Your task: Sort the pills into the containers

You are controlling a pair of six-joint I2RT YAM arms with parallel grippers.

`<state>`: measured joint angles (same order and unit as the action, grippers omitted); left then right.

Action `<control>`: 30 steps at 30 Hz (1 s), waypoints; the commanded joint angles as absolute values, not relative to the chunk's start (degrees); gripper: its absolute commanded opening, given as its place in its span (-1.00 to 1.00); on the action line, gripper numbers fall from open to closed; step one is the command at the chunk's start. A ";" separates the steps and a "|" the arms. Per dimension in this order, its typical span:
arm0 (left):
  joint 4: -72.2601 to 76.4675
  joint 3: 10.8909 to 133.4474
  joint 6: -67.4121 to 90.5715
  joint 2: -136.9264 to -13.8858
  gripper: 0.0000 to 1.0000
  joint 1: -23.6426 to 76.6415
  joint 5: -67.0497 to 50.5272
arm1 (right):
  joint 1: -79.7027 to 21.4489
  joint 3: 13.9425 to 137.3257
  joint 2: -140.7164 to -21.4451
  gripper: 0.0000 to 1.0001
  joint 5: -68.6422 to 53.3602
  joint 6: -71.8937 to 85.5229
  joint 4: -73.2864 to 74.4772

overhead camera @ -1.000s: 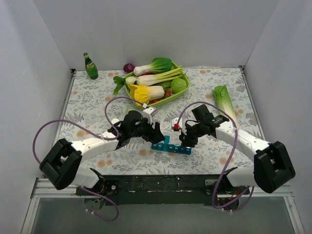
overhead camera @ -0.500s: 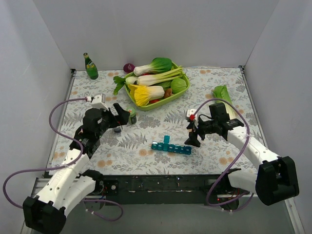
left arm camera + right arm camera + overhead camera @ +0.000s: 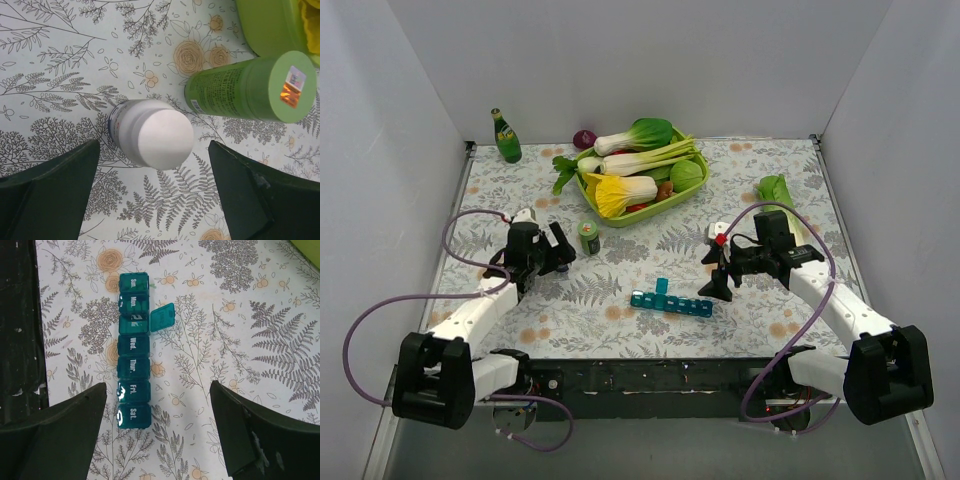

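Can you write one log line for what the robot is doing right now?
left jaws: open, aimed at white-capped bottle | right jaws: open, aimed at pill organiser | one lid: open

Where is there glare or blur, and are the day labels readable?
Right wrist view: the long teal plastic pill organiser is sharp, most day labels readable, with small glare spots on the Fri and Sat lids. Left wrist view: the round white bottle cap is clear; a sticker on the green cylindrical bottle glints. Top view: even light, soft shadows.
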<state>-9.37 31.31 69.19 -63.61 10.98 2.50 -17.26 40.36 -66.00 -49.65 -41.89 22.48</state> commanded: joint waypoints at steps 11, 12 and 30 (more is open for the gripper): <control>-11.69 38.76 63.28 -74.27 0.26 10.90 6.33 | -16.96 40.61 -67.59 0.82 -52.91 -42.89 23.55; -11.95 39.02 63.19 -74.27 0.25 10.90 6.24 | -16.88 40.61 -67.67 0.82 -52.91 -42.89 23.73; -26.62 39.38 68.97 -56.18 -0.88 10.99 -15.19 | -17.05 38.06 -60.74 0.87 -56.26 -55.10 27.95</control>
